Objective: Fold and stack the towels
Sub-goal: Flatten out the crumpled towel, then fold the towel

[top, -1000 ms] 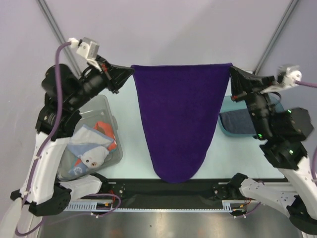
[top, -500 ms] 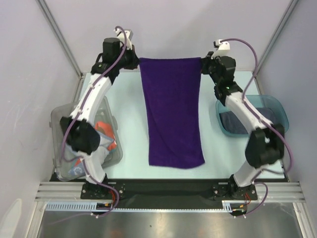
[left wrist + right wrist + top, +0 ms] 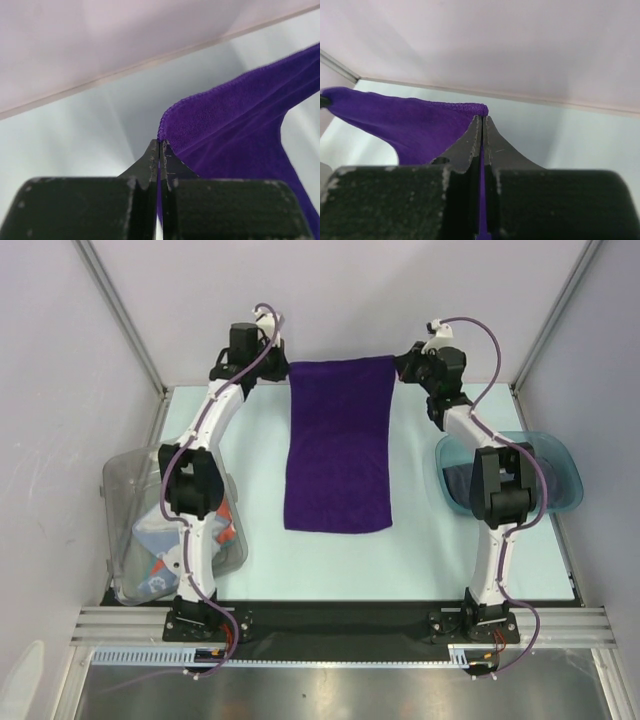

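Several towels [image 3: 178, 548] fill the clear bin [image 3: 118, 472], one the teal tray [image 3: 570, 468].

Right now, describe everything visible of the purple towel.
The purple towel is a rectangular cloth, deep violet, with a soft, fine-napped look and a stitched hem along its edge. It is spread open lengthwise down the middle of the pale table. Its far edge is pulled taut between the left gripper and the right gripper, each shut on one far corner. From there it runs toward the arms' bases, and its near edge looks to lie flat on the table. Nothing else touches it.
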You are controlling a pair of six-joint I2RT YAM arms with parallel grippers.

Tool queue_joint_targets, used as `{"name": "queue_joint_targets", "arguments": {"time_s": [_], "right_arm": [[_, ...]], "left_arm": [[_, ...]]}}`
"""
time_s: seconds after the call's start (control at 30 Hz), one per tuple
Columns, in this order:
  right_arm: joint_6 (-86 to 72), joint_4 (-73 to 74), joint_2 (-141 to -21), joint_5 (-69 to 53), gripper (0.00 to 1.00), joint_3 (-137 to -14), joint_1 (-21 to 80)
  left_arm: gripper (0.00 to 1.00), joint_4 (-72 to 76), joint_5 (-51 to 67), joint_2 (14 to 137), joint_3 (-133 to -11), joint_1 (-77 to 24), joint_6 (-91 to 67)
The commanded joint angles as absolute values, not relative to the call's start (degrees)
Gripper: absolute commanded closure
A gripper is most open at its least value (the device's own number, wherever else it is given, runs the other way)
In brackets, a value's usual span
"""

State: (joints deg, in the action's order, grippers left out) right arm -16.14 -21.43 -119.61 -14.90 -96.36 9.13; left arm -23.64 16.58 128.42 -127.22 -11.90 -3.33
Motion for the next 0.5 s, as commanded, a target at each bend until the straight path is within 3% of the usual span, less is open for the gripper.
{"name": "queue_joint_targets", "arguments": {"time_s": [0.0,0.47], "right_arm": [[-17.4,-26.5,-117.0,-17.4,1.00,-94.3,9.4],[-17.4,-21.8,-97.7,-15.1,1.00,-67.6,11.4]], "left_arm": [[1.00,-20.0,18.8,124.0,-123.8,-11.4,-0.2],[1.00,-18.7,14.9,106.8,-94.0,-14.4,4.2]]}}
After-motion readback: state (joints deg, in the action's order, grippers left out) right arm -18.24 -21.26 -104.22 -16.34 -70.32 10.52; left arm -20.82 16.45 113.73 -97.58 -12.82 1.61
